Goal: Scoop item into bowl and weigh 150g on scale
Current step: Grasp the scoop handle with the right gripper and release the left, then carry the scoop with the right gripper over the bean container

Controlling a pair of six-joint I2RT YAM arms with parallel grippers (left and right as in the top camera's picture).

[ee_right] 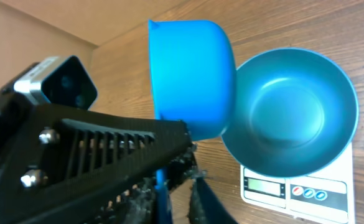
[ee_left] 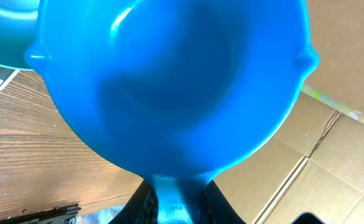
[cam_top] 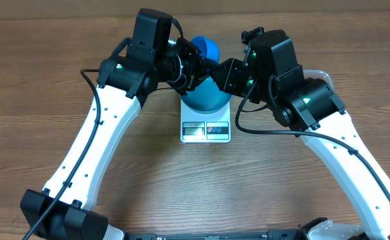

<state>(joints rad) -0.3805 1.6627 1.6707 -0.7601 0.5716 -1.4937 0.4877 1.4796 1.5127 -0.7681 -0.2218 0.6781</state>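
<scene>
The blue handled scoop [cam_top: 208, 48] hangs above the table's far side, and its bowl fills the left wrist view [ee_left: 175, 81]. My left gripper [ee_left: 175, 190] is shut on its handle. The right gripper [ee_right: 178, 186] reaches in from the other side. Its jaws stand narrow round the handle's thin blue edge, with a sliver of table showing beside one finger. The deep blue bowl [ee_right: 290, 112] sits empty on the white scale [ee_right: 294, 190], just below the scoop [ee_right: 191, 74]. No item shows in any view.
Both arms cross above the scale [cam_top: 206, 130] and bowl [cam_top: 207, 99]. Flattened cardboard [ee_left: 331, 149] lies beyond the table edge in the left wrist view. A pale clear rim [cam_top: 321, 75] peeks out behind the right arm. Bare wood lies in front of the scale.
</scene>
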